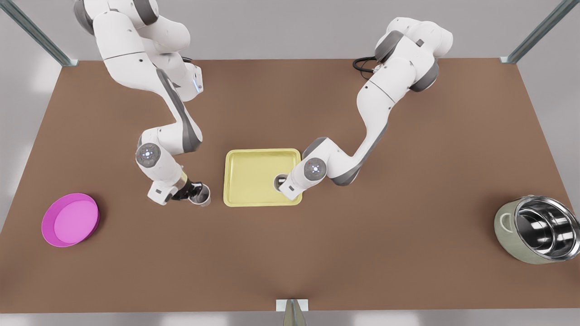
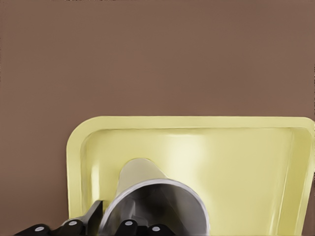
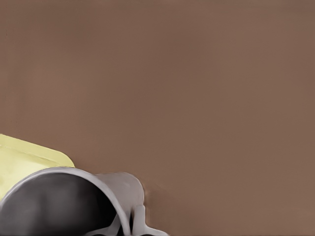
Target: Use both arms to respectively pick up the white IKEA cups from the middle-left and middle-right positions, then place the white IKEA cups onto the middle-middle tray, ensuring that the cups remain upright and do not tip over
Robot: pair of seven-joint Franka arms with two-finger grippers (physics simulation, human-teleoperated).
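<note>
The pale yellow tray (image 1: 253, 199) lies mid-table. At the front view's right, my left gripper (image 1: 286, 184) is open around the wall of a white IKEA cup (image 1: 279, 180), upright over the tray's right part. In the left wrist view this cup (image 2: 147, 191) stands before the tray (image 2: 236, 147) with black fingertips (image 2: 93, 216) at its rim. Whether it rests on the tray floor I cannot tell. At the front view's left, my right gripper (image 1: 189, 192) is shut on the other white cup (image 1: 202, 195), just left of the tray. In the right wrist view that cup (image 3: 59, 201) sits beside a tray corner (image 3: 24, 157).
A round magenta dish (image 1: 70, 219) sits at the front view's far left. A large steel-lined grey-green pot (image 1: 537, 235) stands at the far right. A small metal post (image 1: 292, 310) marks the table's front edge. Brown tabletop surrounds the tray.
</note>
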